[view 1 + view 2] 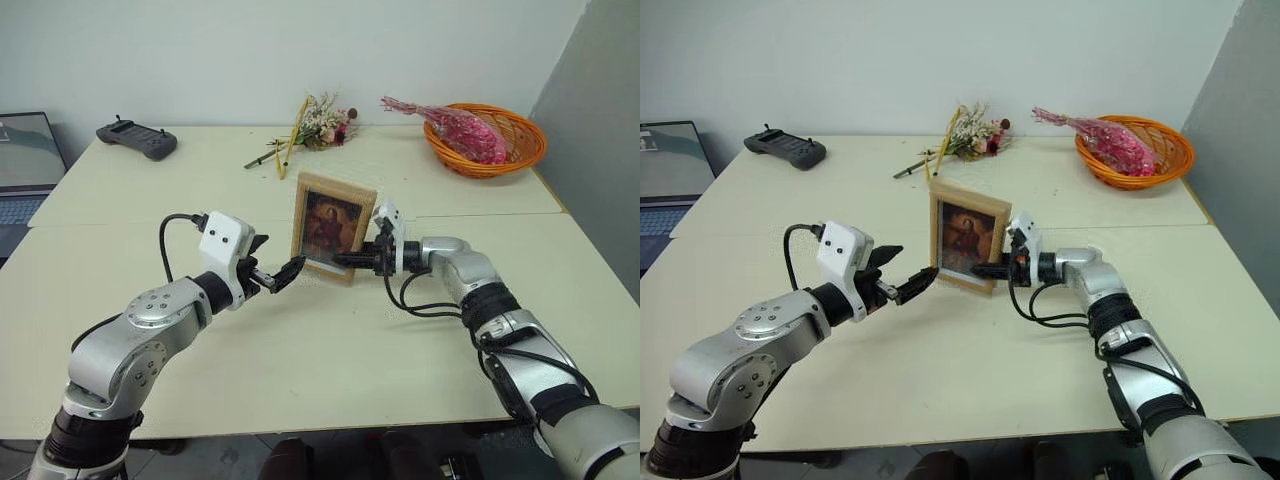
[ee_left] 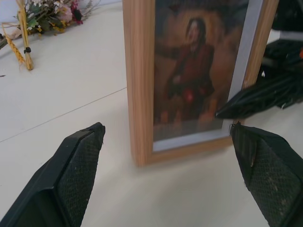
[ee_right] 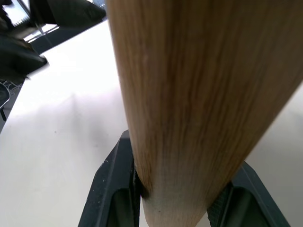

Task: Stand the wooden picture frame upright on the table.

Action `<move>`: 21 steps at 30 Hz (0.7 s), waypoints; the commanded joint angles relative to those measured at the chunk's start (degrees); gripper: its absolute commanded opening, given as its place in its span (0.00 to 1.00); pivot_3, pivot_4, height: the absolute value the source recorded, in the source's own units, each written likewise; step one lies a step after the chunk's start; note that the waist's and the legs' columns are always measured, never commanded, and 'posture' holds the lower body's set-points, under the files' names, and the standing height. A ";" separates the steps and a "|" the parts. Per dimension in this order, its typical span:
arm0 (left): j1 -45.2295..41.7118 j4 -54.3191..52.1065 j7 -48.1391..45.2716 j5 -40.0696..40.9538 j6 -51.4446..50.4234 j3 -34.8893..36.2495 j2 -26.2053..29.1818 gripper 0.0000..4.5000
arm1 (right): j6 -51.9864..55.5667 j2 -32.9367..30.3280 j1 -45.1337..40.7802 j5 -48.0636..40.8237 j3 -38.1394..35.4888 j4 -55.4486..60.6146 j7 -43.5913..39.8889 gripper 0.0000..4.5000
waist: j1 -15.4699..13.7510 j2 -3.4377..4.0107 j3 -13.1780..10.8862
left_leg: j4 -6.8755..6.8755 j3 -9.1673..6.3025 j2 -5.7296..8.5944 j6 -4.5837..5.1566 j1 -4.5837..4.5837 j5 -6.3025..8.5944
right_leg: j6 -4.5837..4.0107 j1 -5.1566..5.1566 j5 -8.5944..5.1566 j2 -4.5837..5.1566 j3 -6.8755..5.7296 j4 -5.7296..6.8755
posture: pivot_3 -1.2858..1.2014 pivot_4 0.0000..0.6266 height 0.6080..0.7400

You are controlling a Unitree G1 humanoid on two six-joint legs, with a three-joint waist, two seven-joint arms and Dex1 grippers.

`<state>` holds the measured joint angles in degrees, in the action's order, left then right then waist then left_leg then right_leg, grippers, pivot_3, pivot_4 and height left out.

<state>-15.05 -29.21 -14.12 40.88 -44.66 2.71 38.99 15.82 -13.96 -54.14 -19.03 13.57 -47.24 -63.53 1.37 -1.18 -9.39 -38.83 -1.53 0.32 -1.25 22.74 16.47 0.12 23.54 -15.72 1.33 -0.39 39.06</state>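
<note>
wooden picture frame (image 1: 333, 226) stands upright mid-desk (image 1: 330, 370), its right edge clamped by the right gripper (image 1: 352, 260); the left gripper (image 1: 280, 272), fingers spread wide, hovers just beside its lower left corner.

the laptop (image 1: 25, 165) is cut off at the edge; the wooden picture frame's (image 1: 333, 227) back is hidden.

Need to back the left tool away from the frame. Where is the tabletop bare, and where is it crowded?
Bare: the table in front of the wooden picture frame, and the stretch between the controller and the flowers. Crowded: the far edge with the flowers and the orange basket.
</note>
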 commanded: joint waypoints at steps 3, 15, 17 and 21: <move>0.07 -1.90 -0.69 -2.06 0.00 1.18 -1.46 1.00 | -2.78 0.71 -1.86 2.25 -3.36 -1.86 -0.39 0.45 | 0.09 0.00 0.00 | 0.00 -0.01 0.00 -0.01 0.01 0.00 | 0.00 0.01 0.00 0.00 -0.01 0.00 | 0.52 0.24 1.00; -3.75 4.39 -5.27 -5.31 0.26 0.42 -3.03 1.00 | -1.66 -4.16 6.32 6.37 -4.43 8.36 1.46 0.99 | -0.07 0.00 0.00 | 0.00 -0.04 0.00 -0.01 0.02 0.00 | 0.00 -0.02 0.00 0.01 -0.07 -0.01 | 0.52 0.24 1.00; -4.48 6.42 -6.40 -4.74 -0.58 1.62 -2.92 1.00 | 0.09 -7.99 10.49 7.24 -5.03 15.01 2.74 0.99 | -0.26 0.00 0.00 | -0.01 -0.04 0.01 -0.01 0.03 0.00 | 0.00 -0.02 0.00 0.02 -0.07 -0.02 | 0.52 0.24 1.00; -6.46 12.35 -12.71 -4.77 -0.77 4.24 1.47 1.00 | 13.95 -16.32 19.85 2.38 -10.13 40.56 5.84 0.99 | -0.41 0.04 -0.03 | -0.02 -0.02 0.00 0.00 -0.01 0.00 | 0.00 -0.02 0.00 0.01 -0.06 0.02 | 0.52 0.24 1.00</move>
<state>-20.07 -18.88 -23.80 36.42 -45.91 4.00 37.66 23.32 -27.44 -35.23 -13.00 7.44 -19.75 -59.11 0.96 -1.14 -9.41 -38.82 -1.63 0.28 -1.25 22.82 16.47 0.12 23.58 -15.73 1.33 -0.58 39.10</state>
